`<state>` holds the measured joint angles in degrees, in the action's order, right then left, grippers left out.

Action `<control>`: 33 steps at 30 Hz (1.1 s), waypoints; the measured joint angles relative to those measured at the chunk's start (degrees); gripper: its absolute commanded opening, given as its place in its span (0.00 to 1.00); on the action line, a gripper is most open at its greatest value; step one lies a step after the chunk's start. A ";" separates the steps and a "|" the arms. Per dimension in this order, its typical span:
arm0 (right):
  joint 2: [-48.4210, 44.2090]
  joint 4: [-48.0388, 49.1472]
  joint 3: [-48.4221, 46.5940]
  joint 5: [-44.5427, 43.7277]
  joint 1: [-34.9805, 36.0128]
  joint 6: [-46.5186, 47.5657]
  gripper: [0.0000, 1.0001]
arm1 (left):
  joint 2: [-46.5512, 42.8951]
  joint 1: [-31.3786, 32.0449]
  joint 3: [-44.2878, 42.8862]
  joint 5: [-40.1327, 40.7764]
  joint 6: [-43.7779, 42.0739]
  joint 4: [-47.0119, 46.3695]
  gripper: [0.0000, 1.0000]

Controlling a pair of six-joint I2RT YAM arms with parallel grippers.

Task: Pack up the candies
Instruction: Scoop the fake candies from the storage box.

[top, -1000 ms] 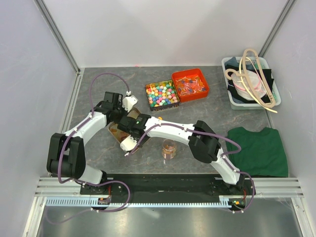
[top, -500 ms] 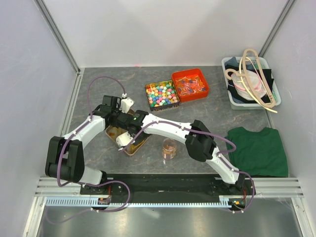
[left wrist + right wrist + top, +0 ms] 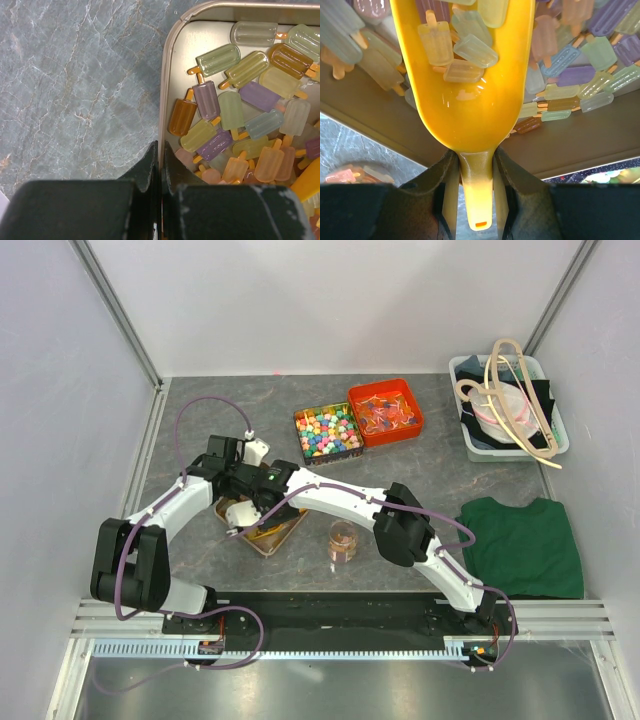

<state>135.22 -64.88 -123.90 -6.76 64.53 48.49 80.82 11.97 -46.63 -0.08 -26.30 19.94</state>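
The candies (image 3: 235,120) are translucent pastel ice-lolly shapes lying heaped in a shallow metal tin (image 3: 167,90). My left gripper (image 3: 161,152) is shut on the tin's rim, one finger inside and one outside. My right gripper (image 3: 476,195) is shut on the handle of a yellow scoop (image 3: 470,105). The scoop's bowl lies in the tin and holds several candies (image 3: 457,52). In the top view the tin (image 3: 283,538) sits left of centre, with the left gripper (image 3: 226,495) at its far-left edge and the right gripper (image 3: 250,522) over it.
A small clear cup (image 3: 342,541) holding some candies stands right of the tin. Behind are a tray of bright star-shaped candies (image 3: 327,432) and a red tray (image 3: 386,412). A green cloth (image 3: 520,542) lies at the right, and a bin (image 3: 507,408) stands at the back right.
My right gripper has moved slightly left over the tin with the scoop. The left arm and the tin have shifted slightly.
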 measured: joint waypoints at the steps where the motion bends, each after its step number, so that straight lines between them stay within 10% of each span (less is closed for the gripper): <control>1: 0.02 0.13 -0.02 0.02 0.02 -0.42 0.00 | -0.02 0.00 0.00 0.00 0.13 0.13 0.02; 33: -8.15 20.90 15.26 9.62 -0.63 -17.90 0.00 | -0.74 -0.48 0.00 1.55 1.64 3.19 0.02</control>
<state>127.07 -43.99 -108.64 2.85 63.90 30.59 80.07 11.49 -46.63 1.48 -24.67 23.14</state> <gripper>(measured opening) 0.347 0.033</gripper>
